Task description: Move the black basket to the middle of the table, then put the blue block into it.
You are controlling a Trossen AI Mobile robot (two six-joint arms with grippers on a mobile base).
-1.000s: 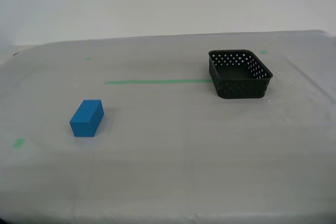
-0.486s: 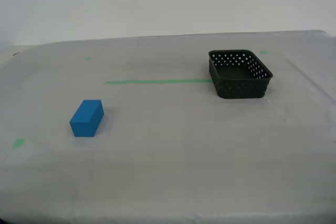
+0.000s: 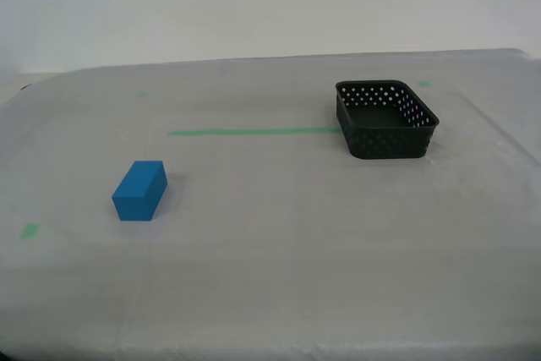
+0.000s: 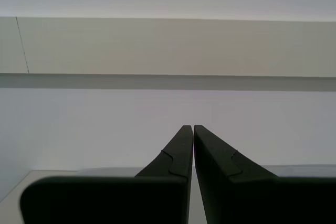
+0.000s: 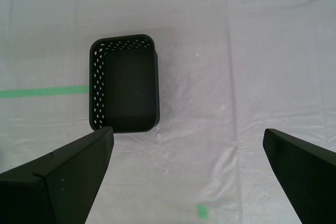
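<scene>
While jaws wait, nothing has moved.

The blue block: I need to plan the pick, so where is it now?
The blue block sits on the table toward the exterior view's left, nearer the camera than the green tape line.

black basket [image 3: 387, 120]: upright, empty | blue block [image 3: 139, 190]: on table [image 3: 279, 251], well apart

Black hole-dotted basket [image 3: 387, 120], bright blue block [image 3: 140, 190], whitish-grey green-taped table [image 3: 279, 234].
</scene>
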